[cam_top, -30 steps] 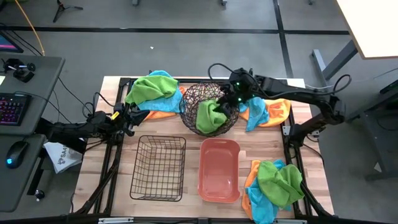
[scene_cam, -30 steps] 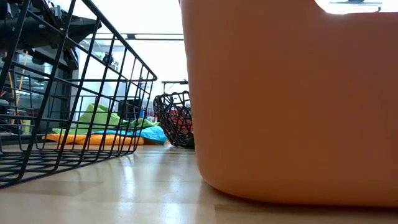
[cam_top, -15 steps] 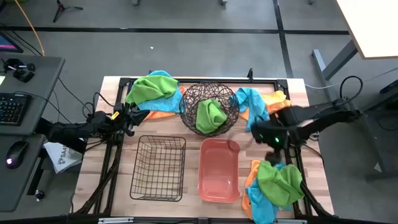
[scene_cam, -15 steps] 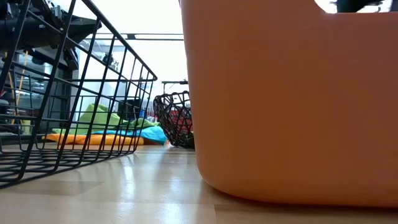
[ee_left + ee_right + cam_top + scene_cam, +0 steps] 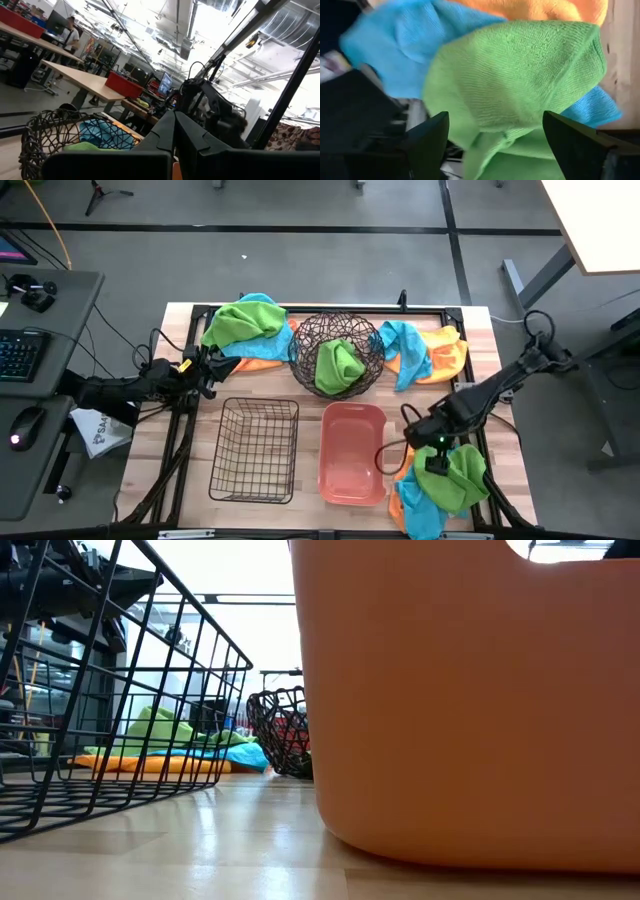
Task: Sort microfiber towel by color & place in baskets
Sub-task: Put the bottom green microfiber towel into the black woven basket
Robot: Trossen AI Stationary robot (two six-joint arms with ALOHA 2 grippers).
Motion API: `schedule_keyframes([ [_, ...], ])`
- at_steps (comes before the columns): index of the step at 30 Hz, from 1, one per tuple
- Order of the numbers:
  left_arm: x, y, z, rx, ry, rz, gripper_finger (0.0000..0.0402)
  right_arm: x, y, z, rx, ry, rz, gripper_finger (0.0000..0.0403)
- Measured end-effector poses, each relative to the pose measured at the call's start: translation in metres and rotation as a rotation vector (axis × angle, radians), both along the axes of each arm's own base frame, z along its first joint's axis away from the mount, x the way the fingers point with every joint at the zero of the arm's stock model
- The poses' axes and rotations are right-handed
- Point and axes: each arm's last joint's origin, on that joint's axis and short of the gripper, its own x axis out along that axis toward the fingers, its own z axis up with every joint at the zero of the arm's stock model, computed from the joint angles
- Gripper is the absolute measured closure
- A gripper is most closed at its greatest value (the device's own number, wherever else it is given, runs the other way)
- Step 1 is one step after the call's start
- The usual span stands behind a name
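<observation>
Task barely started: one green towel [image 5: 338, 364] is sitting in the round wire bowl [image 5: 304, 340]; black wire basket [image 5: 255, 450] & orange tub [image 5: 352, 452] are lying empty. Three mixed piles are waiting: back-left pile [image 5: 245, 328], back-right pile [image 5: 425, 351], near-right pile [image 5: 445, 480]. Right gripper [image 5: 436, 459] is hovering over the near-right pile w/ fingers spread, aiming at its top green cloth [image 5: 520, 80], nothing pinched yet. Left gripper [image 5: 208, 370] is idling at the table's left edge, fingers pressed together. Green is lying over blue & orange, so layers may be dragging along. Keyboard [image 5: 22, 353] & mouse [image 5: 28, 422] are sitting off-table, no obstruction.
</observation>
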Motion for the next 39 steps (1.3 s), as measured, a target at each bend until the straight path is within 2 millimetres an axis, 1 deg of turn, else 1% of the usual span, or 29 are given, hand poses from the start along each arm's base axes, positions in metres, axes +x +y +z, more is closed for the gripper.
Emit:
schedule_keyframes([
  [6,0.0,0.0,0.0,0.0,0.0,0.0,0.0401,0.002,0.019,-0.016,-0.066,-0.035,0.147,0.0094],
  [9,0.0,0.0,0.0,0.0,0.0,0.0,0.0401,0.002,0.026,-0.025,-0.106,-0.021,0.177,0.0096],
  [11,0.0,0.0,0.0,0.0,0.0,0.0,0.0401,0.003,0.028,-0.028,-0.111,-0.004,0.181,0.0111],
  [13,0.0,0.0,0.0,0.0,0.0,0.0,0.0401,0.003,0.031,-0.029,-0.082,0.006,0.185,0.0152],
  [14,0.0,0.0,0.0,0.0,0.0,0.0,0.0401,0.003,0.031,-0.027,-0.071,0.009,0.183,0.0184],
  [16,0.0,0.0,0.0,0.0,0.0,0.0,0.0401,0.005,0.031,-0.018,-0.068,0.008,0.179,0.0272],
  [17,0.0,0.0,0.0,0.0,0.0,0.0,0.0401,0.008,0.031,-0.009,-0.058,-0.006,0.183,0.0325],
  [18,0.0,0.0,0.0,0.0,0.0,0.0,0.0401,0.011,0.03,0.002,-0.046,-0.033,0.187,0.0363],
  [19,0.0,0.0,0.0,0.0,0.0,0.0,0.0401,0.013,0.027,0.013,-0.038,-0.063,0.189,0.038],
  [22,0.0,0.0,0.0,0.0,0.0,0.0,0.0401,0.02,0.009,0.051,-0.073,-0.129,0.145,0.0382],
  [24,0.0,0.0,0.0,0.0,0.0,0.0,0.0401,0.021,-0.01,0.08,-0.112,-0.18,0.107,0.0396],
  [27,0.0,0.0,0.0,0.0,0.0,0.0,0.0401,0.018,-0.044,0.131,-0.202,-0.298,0.02,0.0395],
  [30,0.0,0.0,0.0,0.0,0.0,0.0,0.0401,0.013,-0.074,0.182,-0.337,-0.505,-0.091,0.04],
  [33,0.0,0.0,0.0,0.0,0.0,0.0,0.0401,0.005,-0.099,0.229,-0.487,-0.724,-0.186,0.0399],
  [36,0.0,0.0,0.0,0.0,0.0,0.0,0.0401,-0.005,-0.118,0.267,-0.616,-0.934,-0.243,0.0401],
  [39,0.0,0.0,0.0,0.0,0.0,0.0,0.0401,-0.009,-0.131,0.293,-0.695,-1.117,-0.259,0.0401],
])
